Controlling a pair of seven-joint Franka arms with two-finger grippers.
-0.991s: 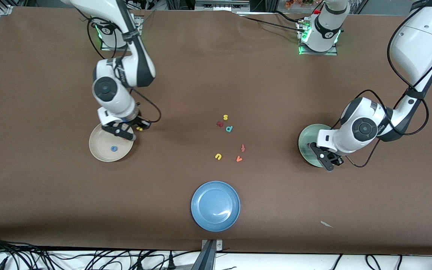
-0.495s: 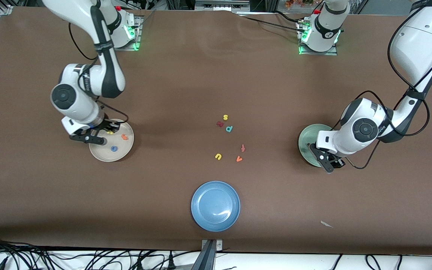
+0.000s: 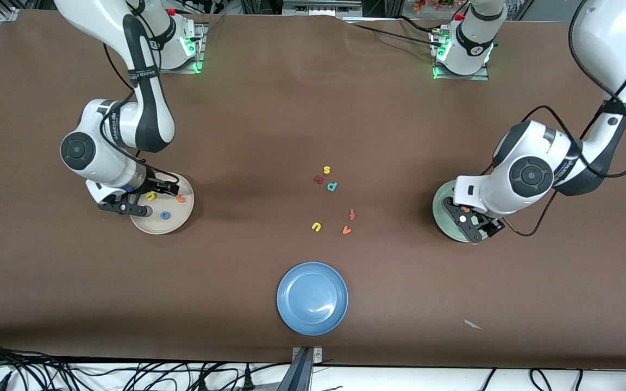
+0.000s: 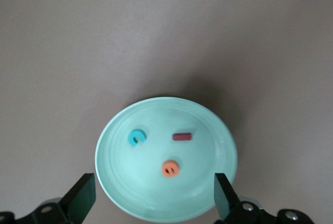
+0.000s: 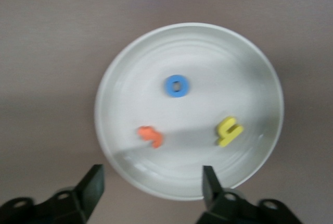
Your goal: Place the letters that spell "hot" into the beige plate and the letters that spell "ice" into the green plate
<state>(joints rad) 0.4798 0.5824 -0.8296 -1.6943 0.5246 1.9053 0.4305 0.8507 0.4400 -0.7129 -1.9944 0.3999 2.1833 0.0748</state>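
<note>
Nearest the camera, the blue plate (image 3: 312,298) sits bare on the counter (image 3: 313,119), unchanged. Farther up, mid-counter, the leftover letters (image 3: 332,186) lie where they lay a second ago.

At the left arm's end, the left hand (image 3: 473,225) now hangs over the green plate (image 4: 119,182) with fingers spread wide and empty, where a second ago they were closed. The teal c (image 4: 137,137), dark red i (image 4: 182,137) and orange e (image 4: 170,169) lie inside.

At the right arm's end, the right hand (image 3: 140,200) has swung over the beige plate (image 5: 125,67) and parted its fingers, dropping the yellow h (image 5: 229,131) beside the blue o (image 5: 177,86) and orange t (image 5: 151,136).

Both words look sorted; the task seems complete.
</note>
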